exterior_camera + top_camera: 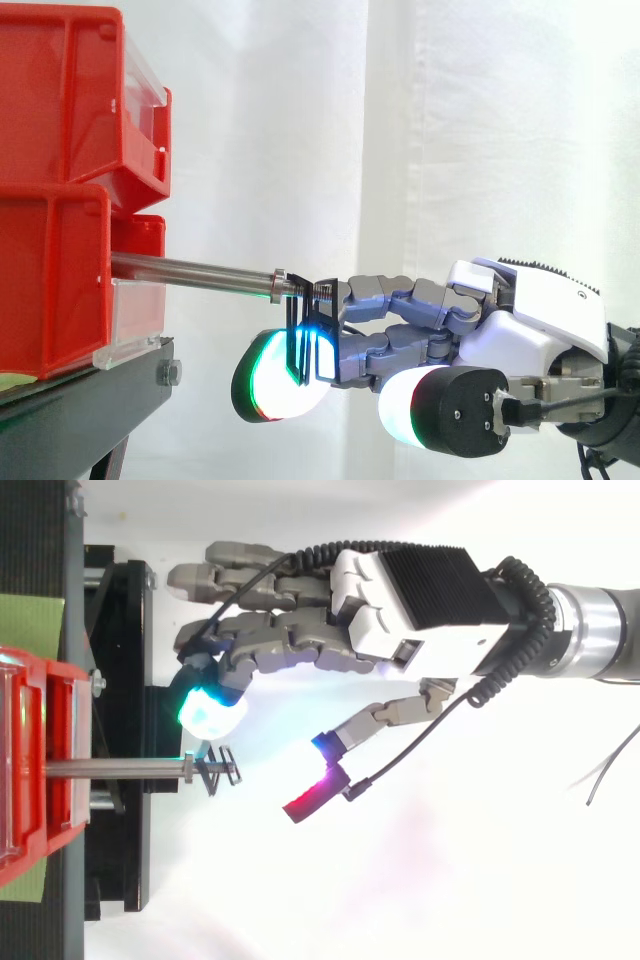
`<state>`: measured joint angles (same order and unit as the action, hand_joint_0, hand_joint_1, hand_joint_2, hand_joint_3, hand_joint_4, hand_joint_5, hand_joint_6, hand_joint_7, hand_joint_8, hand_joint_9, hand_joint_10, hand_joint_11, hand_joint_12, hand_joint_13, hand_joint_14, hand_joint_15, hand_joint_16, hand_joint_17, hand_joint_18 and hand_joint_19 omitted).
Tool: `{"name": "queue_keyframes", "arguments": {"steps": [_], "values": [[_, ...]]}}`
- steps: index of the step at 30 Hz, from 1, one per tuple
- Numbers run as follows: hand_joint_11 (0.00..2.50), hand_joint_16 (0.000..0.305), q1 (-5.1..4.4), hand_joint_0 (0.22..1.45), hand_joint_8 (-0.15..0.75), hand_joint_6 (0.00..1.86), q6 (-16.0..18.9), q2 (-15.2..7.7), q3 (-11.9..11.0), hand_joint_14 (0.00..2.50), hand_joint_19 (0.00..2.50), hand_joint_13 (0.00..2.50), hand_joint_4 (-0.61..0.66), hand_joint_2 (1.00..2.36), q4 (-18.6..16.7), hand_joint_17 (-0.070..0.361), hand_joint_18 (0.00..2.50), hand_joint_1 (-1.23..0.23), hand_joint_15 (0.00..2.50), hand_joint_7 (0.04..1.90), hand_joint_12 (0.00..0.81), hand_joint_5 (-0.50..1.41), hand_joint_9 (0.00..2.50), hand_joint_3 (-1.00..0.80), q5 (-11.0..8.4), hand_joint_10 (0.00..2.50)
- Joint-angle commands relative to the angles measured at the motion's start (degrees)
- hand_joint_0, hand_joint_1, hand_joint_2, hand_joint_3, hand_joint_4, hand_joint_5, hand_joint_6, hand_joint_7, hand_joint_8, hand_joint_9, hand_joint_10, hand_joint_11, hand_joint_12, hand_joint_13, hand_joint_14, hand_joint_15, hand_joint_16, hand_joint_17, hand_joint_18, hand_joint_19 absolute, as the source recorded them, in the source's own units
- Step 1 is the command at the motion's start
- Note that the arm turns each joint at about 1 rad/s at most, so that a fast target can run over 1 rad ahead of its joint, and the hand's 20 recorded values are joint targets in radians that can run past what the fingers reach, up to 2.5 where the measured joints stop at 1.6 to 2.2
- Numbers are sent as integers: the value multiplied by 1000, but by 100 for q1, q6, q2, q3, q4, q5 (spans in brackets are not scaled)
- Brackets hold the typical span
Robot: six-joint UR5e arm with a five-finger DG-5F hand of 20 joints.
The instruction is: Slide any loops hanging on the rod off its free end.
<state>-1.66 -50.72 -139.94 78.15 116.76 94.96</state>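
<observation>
Black loops are noted hanging at the free end of the rod, well apart from the red bins. The hand is held level alongside, fingers extended and unclenched, judged to be placed for drawing the loops off.

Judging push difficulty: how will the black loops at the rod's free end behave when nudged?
The black loops look thin and open-framed, so probably light and apt to swing. Hanging at the very tip of the rod, a slight nudge likely drops them.

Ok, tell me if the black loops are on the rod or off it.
On. The black loops hang from the rod near its free end, just past the collar.
</observation>
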Motion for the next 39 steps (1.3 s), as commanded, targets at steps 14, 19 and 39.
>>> {"name": "queue_keyframes", "arguments": {"steps": [14, 19, 39], "values": [[217, 47, 43, 540, 263, 503, 19, -147, -143, 0, 37, 243, 288, 1006, -101, 107, 148, -625, 19, 925, 356, -183, 543, -420, 66, 8], [216, 47, 87, 541, 266, 503, 194, -516, -547, 0, 36, 245, 286, 1007, -101, 107, 150, -621, 27, 922, 355, -182, 543, -423, 110, 8], [218, 48, 175, 540, 265, 503, 757, -622, -925, 0, 48, 254, 285, 1007, -48, 107, 157, -565, 33, 922, 354, -176, 545, -426, 497, 8]]}}
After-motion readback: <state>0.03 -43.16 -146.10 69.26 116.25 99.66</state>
